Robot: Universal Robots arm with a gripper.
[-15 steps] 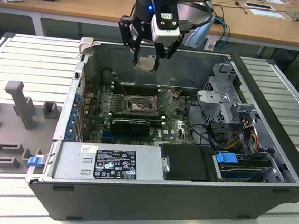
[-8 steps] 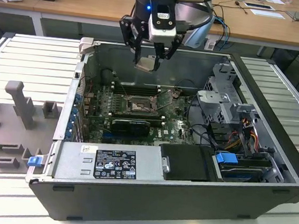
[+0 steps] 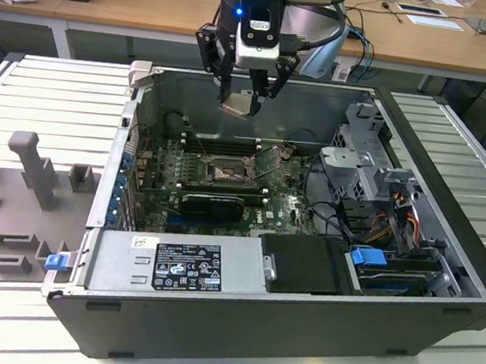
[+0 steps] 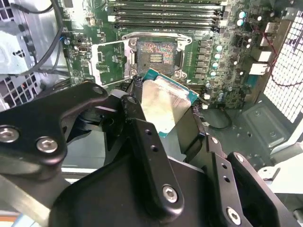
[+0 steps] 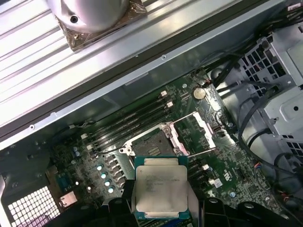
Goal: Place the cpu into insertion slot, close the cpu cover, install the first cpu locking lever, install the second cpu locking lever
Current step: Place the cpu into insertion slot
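Cpu (image 3: 236, 104), square and tilted off level, hangs pinched by the gripper (image 3: 241, 97) at upper centre of the exterior view, above the uncovered insertion slot (image 3: 225, 173).

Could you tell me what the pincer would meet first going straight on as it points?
The cpu in the pincer would probably meet the open insertion slot or the board beside it first; depth is unclear.

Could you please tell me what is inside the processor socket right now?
Only its bare contacts show in the socket. The chip is held above it by the gripper and covers one edge of it from view.
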